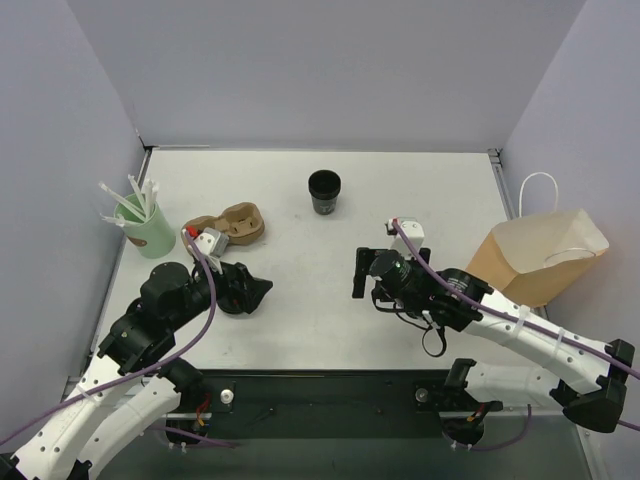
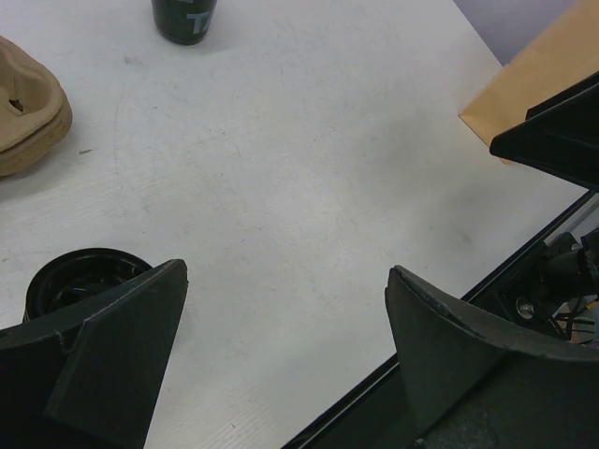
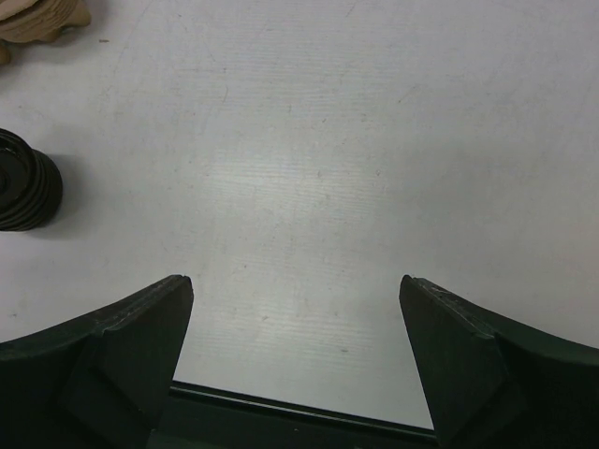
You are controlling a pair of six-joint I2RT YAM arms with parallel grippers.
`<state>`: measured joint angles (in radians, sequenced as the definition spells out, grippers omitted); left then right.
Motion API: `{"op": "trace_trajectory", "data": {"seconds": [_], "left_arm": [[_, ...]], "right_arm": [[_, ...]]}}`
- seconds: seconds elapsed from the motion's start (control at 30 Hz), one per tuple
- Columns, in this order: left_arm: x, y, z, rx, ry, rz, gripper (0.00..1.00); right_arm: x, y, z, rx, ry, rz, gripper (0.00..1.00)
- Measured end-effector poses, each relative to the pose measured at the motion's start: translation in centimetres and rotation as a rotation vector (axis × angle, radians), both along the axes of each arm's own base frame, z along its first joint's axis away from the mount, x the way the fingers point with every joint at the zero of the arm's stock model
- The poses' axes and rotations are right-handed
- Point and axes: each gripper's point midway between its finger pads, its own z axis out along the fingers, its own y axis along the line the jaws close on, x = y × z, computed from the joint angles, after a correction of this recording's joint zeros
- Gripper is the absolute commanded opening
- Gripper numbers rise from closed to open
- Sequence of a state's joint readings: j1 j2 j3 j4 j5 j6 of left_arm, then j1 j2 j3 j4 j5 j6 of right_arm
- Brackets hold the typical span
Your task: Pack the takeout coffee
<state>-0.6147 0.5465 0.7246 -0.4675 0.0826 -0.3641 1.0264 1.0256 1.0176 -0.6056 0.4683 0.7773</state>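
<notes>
The takeout coffee (image 1: 323, 192) is a small black cup with a black lid. It stands upright at the far middle of the table and shows at the top of the left wrist view (image 2: 184, 19). The brown paper bag (image 1: 540, 257) stands open at the right edge, and its corner shows in the left wrist view (image 2: 535, 75). My left gripper (image 1: 250, 290) is open and empty, high over the table at the near left (image 2: 285, 281). My right gripper (image 1: 361, 272) is open and empty near the table's middle (image 3: 295, 285). Both are well short of the cup.
A squat ribbed black stack (image 2: 80, 279) sits beside my left fingers and shows in the right wrist view (image 3: 25, 192). A brown pulp cup carrier (image 1: 230, 225) lies at the left. A mint-green cup of white straws (image 1: 143, 226) stands at the far left.
</notes>
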Motion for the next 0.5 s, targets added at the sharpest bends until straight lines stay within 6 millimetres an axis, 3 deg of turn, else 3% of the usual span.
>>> {"op": "trace_trajectory", "data": {"seconds": [0.23,0.4,0.5], "left_arm": [[0.1,0.0,-0.2,0.005,0.007,0.000,0.97],[0.2,0.0,-0.4,0.011,0.011,0.005,0.97],[0.1,-0.1,-0.5,0.015,0.013,0.005,0.97]], "right_arm": [[2.1,0.5,0.7,-0.076,-0.023,-0.026,0.97],[8.0,-0.3,3.5,-0.097,-0.067,-0.146,0.90],[11.7,-0.4,4.8,-0.078,-0.099,-0.189,0.77]]}}
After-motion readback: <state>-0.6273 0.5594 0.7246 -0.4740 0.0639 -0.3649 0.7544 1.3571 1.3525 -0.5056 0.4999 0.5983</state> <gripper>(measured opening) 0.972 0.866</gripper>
